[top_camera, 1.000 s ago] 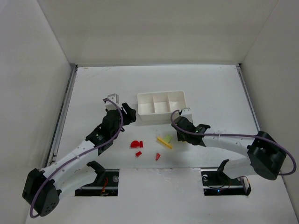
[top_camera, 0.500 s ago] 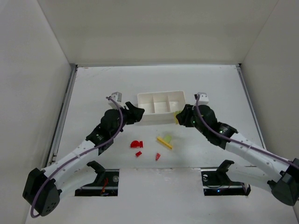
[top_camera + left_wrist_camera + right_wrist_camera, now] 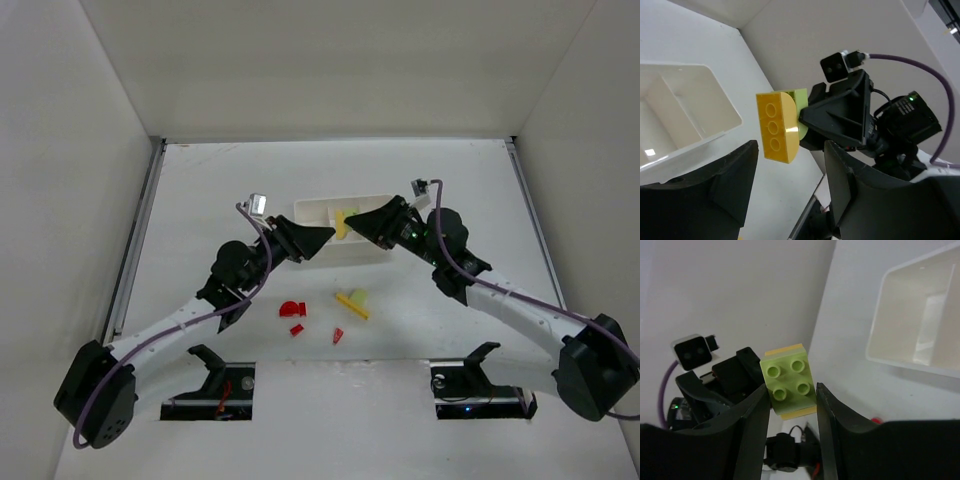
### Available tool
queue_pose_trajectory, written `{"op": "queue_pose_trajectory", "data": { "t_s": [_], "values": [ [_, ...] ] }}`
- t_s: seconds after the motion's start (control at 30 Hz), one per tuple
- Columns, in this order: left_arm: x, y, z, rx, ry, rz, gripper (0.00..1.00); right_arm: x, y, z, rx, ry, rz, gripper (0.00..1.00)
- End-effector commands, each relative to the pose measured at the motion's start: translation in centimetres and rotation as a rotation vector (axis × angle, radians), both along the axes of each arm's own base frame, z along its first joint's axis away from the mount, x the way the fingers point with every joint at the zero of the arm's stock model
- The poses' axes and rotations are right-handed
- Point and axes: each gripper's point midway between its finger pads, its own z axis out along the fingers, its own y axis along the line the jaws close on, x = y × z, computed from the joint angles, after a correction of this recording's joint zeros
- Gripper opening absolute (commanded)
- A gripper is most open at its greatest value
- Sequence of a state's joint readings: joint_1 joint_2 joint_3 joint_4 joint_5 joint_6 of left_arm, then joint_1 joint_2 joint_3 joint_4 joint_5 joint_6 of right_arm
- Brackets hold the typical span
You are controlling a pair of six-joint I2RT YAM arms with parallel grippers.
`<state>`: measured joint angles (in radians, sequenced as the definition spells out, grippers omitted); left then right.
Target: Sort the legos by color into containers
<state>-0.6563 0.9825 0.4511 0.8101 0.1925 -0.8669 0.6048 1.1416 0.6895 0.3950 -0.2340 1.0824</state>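
Right gripper: my right gripper [image 3: 790,391] has its jaws clamped on a stacked lego [image 3: 789,382], a light green two-by-two brick face to face with a yellow one.

Held piece, seen from the left wrist: its yellow side faces that camera, rounded at one edge, with three round marks in a row. The green brick shows behind it.

Where the held piece is: it is raised off the table [image 3: 450,190]. In the overhead view it lines up with the middle of the tray [image 3: 710,107]. In both wrist views it sits off to one side of the tray, so I cannot tell if it is truly above a compartment.

Left gripper: my left gripper [image 3: 790,150] points straight at the right one, tip to tip, with its jaws apart. The yellow face sits just ahead of its fingertips. I cannot tell whether they touch it.

Tray: white, on the table at the far side of both grippers, which hide part of it from above.

Loose legos: all lie on the table nearer the arm bases than the tray.
- a red half-round lego [image 3: 292,309]
- a small red lego [image 3: 297,329] just beside it
- another red bit [image 3: 338,335] a little to the right
- a flat yellow lego [image 3: 352,305] with a light green lego [image 3: 358,295] touching its far edge
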Motion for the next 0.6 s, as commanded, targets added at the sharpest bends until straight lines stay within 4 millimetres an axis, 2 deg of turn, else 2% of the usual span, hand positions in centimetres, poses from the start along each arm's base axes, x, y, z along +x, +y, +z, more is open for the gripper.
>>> {"op": "queue_pose_trajectory", "data": {
  "t_s": [0.0, 0.33, 0.57],
  "values": [
    [-1.5, -0.5, 2.8, -0.095, -0.091, -0.069, 0.51, -1.2, 0.6, 4.2, 0.212, -0.033, 0.098, 0.31],
    [-0.7, -1.0, 1.1, -0.058, -0.066, -0.065, 0.51, -0.9, 0.6, 3.1, 0.33, 0.058, 0.141, 0.3],
    [-0.2, -1.5, 0.6, -0.053, -0.052, -0.068, 0.57, -0.9, 0.9, 2.1, 0.378, 0.106, 0.172, 0.3]
  ]
}}
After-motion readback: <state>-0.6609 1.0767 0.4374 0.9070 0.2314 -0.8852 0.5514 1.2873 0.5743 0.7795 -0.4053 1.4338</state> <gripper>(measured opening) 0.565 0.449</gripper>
